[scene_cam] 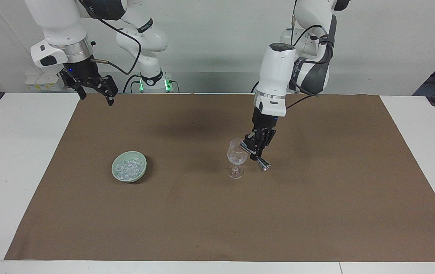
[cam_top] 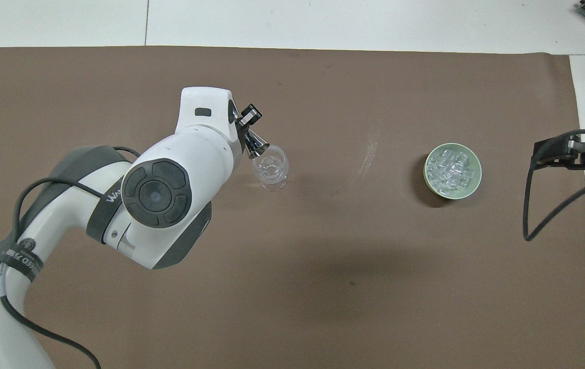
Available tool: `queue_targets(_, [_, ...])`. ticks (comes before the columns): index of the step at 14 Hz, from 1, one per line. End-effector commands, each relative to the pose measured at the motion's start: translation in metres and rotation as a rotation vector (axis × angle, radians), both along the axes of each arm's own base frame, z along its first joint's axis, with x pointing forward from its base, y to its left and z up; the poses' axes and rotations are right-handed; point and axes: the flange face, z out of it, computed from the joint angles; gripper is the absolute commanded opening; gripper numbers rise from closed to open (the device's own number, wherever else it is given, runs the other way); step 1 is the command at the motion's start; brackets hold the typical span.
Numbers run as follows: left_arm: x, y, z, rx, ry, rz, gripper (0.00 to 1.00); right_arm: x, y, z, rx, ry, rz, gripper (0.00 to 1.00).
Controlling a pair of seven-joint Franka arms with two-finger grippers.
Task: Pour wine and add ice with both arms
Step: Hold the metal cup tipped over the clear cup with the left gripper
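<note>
Brown-papered worktop (scene_cam: pixel 316 213): left end effector (scene_cam: pixel 256 145) clamps tilted metal jigger (scene_cam: pixel 255 153), mouth at wine glass (scene_cam: pixel 236 156) rim (right end effector (scene_cam: pixel 95 88) wide open, waiting, nearer ice (scene_cam: pixel 128 168)).

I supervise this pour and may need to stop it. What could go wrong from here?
1. The left gripper holds a metal jigger tilted against the rim of the stemmed glass; a sideways nudge might tip the glass.
2. With one end just over the rim, some pour may miss onto the brown mat.
3. The right gripper waits open, away from the ice in the green bowl.
</note>
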Motion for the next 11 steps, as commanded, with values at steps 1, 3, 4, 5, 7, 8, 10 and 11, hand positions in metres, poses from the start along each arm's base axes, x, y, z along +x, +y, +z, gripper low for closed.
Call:
queue_targets(1, [0.002, -0.004, 0.004, 0.015, -0.030, -0.006, 0.00, -0.002, -0.004, 0.000, 0.011, -0.018, 0.023, 1.00])
queue_targets(3, [0.002, -0.004, 0.004, 0.014, -0.030, -0.005, 0.00, -0.002, -0.004, -0.001, 0.011, -0.016, 0.023, 1.00])
queue_targets(4, [0.001, -0.006, 0.004, 0.009, -0.029, 0.000, 0.00, -0.002, -0.004, 0.000, 0.010, -0.018, 0.025, 1.00])
queue_targets(5, [-0.003, -0.012, 0.004, 0.001, -0.027, 0.004, 0.00, -0.002, -0.004, 0.000, 0.011, -0.018, 0.023, 1.00])
queue_targets(7, [-0.004, -0.013, 0.004, -0.001, -0.026, 0.005, 0.00, -0.002, -0.004, -0.001, 0.011, -0.016, 0.023, 1.00])
queue_targets(8, [-0.006, -0.016, 0.004, -0.002, -0.026, 0.002, 0.00, -0.003, -0.004, -0.001, 0.010, -0.015, 0.023, 1.00])
queue_targets(10, [-0.009, -0.020, 0.003, 0.019, -0.037, -0.015, 0.00, -0.003, -0.004, -0.001, 0.010, -0.015, 0.023, 1.00])
queue_targets(11, [-0.009, -0.020, 0.003, 0.025, -0.041, -0.016, 0.00, -0.003, -0.004, -0.001, 0.010, -0.015, 0.023, 1.00])
